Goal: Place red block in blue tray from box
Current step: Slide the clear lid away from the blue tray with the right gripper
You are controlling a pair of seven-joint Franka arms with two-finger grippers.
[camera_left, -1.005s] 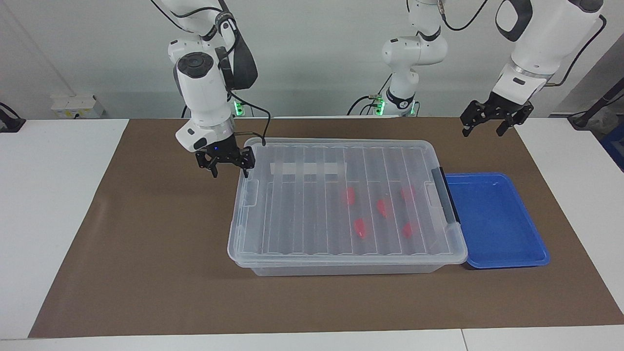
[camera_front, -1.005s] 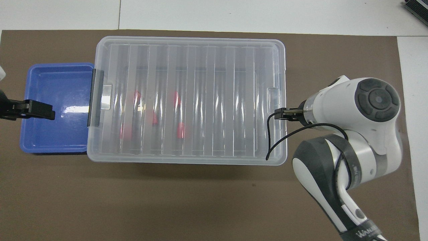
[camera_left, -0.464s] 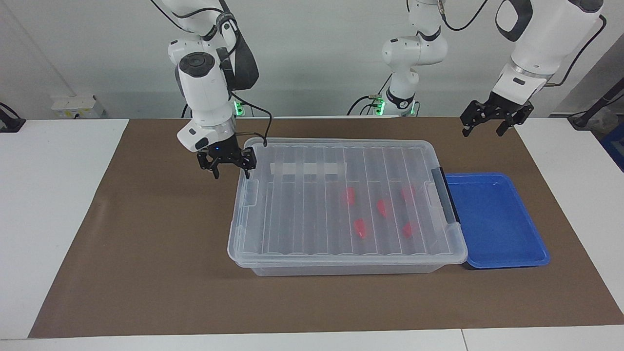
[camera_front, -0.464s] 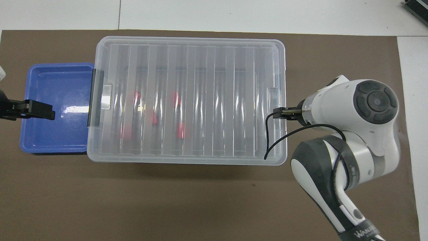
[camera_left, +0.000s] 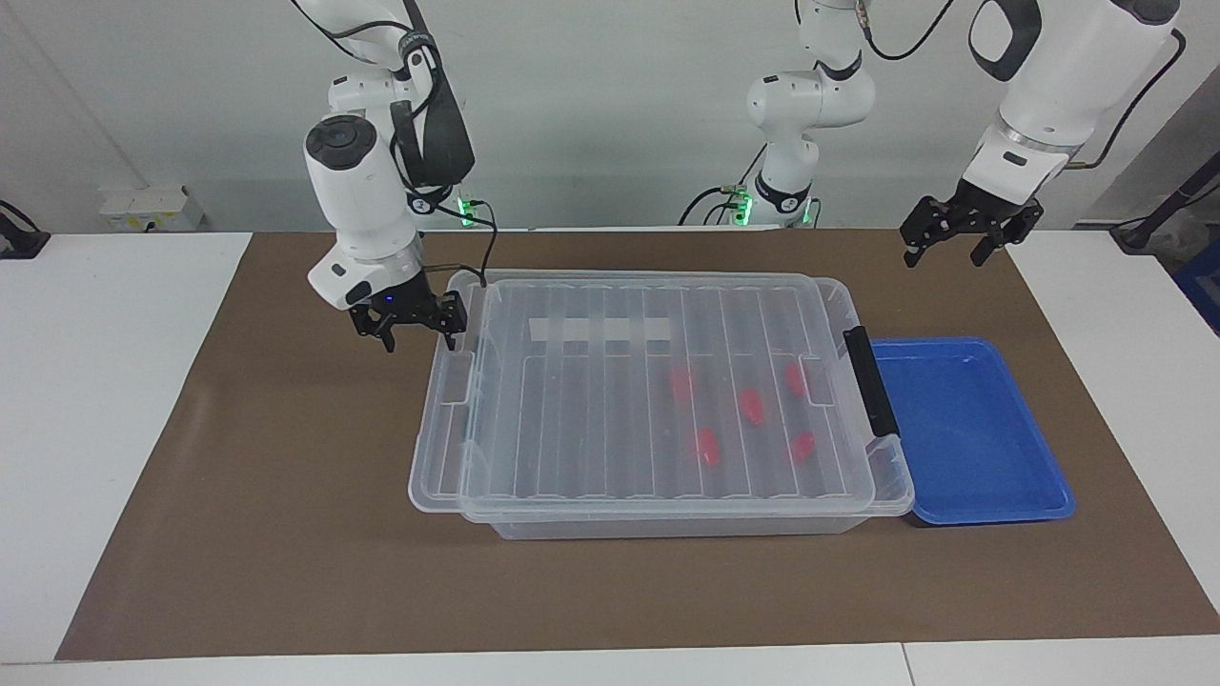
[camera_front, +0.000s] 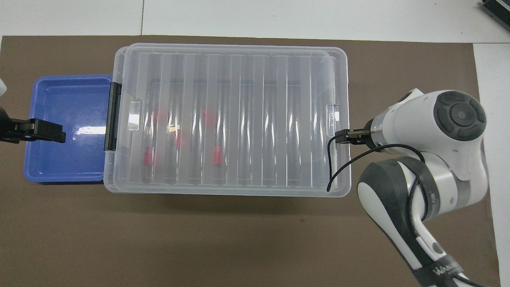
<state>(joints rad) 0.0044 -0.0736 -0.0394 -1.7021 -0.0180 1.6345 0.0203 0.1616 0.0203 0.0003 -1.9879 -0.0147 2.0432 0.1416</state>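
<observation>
Slid toward 9 o'clock in the facing view, the lid now overhangs the box's end at the right arm's side, and the right gripper has gone that way with it. Clock directions below are read in the facing view too.

On the brown mat the clear box has not shifted. The ribbed lid still covers most of it, with a black latch at its 3 o'clock end and a white tape strip near 11 o'clock. The tray touches the box at 3 o'clock and holds nothing.

The right gripper is at the lid's 10 o'clock corner, fingers wide, one fingertip against the lid's end rim. The left arm waits, its gripper raised at the tray's 12 o'clock, fingers spread wide around nothing.

Five red blocks lie inside the box, under the lid, in its 3 o'clock half. None is in the tray.
</observation>
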